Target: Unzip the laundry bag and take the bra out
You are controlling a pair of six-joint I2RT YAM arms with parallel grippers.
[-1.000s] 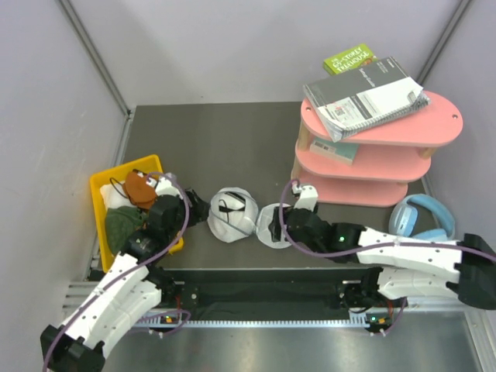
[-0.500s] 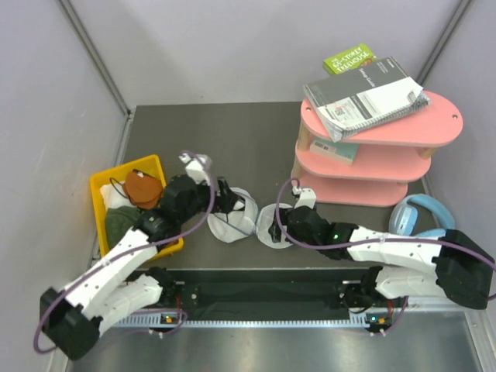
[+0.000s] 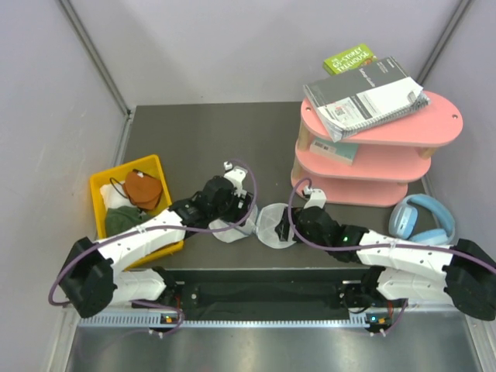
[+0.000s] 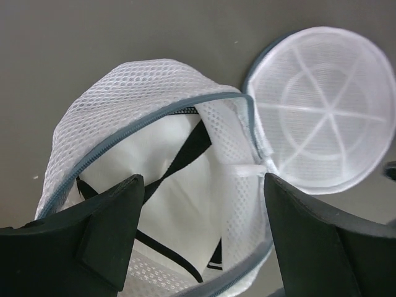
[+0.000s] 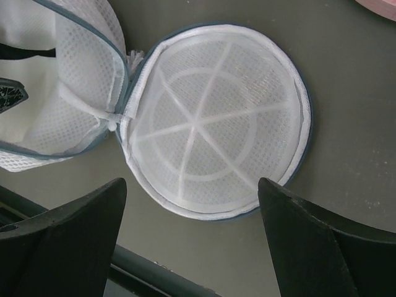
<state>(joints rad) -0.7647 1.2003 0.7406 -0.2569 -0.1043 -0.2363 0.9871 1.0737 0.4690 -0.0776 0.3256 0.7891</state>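
Judging from the wrist views, unzipping is done: the laundry bag (image 4: 124,102) lies open on the table (image 4: 93,37), its round flap (image 5: 216,117) flat beside it. The bra (image 4: 176,207) is inside, not yet removed. Left gripper (image 4: 203,213) and right gripper (image 5: 192,198) hover with jaws apart, empty

White mesh laundry bag (image 4: 136,86) (grey-blue zipper (image 4: 124,133)), black-strapped bra (image 4: 170,204).

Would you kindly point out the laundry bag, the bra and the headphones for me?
laundry bag (image 4: 111,93), left wrist view, on the mesh dome above the zipper.
bra (image 4: 179,201), left wrist view, on its white fabric inside the open bag.
headphones (image 3: 403,220), top view, on an ear cup.
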